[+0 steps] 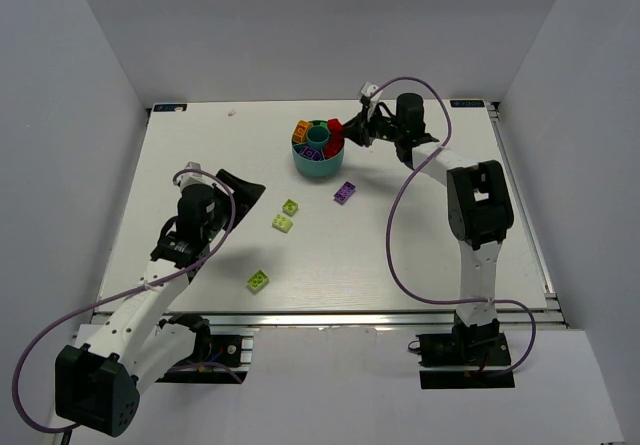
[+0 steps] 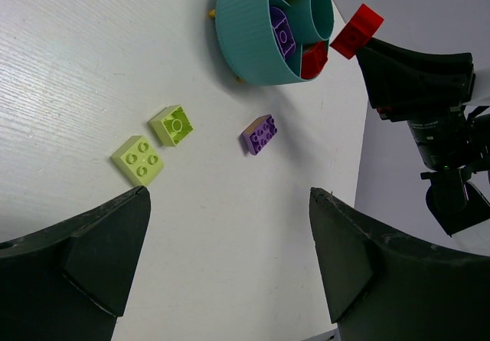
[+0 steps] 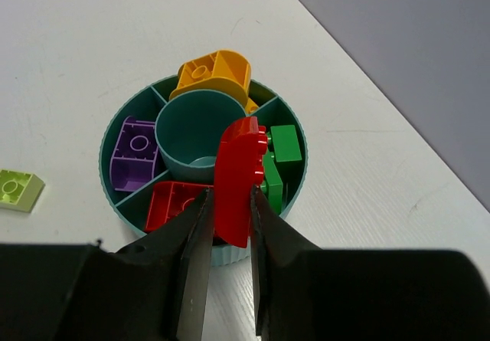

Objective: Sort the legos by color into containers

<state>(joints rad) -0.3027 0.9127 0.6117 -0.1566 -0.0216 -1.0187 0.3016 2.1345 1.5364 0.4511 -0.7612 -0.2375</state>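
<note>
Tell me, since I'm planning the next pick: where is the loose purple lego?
In the top view, the purple lego sits just near-right of the teal bowl, with two lime green legos to its left.

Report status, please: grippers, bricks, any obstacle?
Right gripper shut on red brick, over bowl rim. Left gripper open, empty. One purple brick, three lime bricks loose on table. No obstacle seen.

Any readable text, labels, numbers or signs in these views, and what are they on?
Nothing can be read.
The far-left blue sticker: print too small to read.
The far-right blue sticker: likewise too small.
The red brick in the right gripper: no legible marking.
</note>
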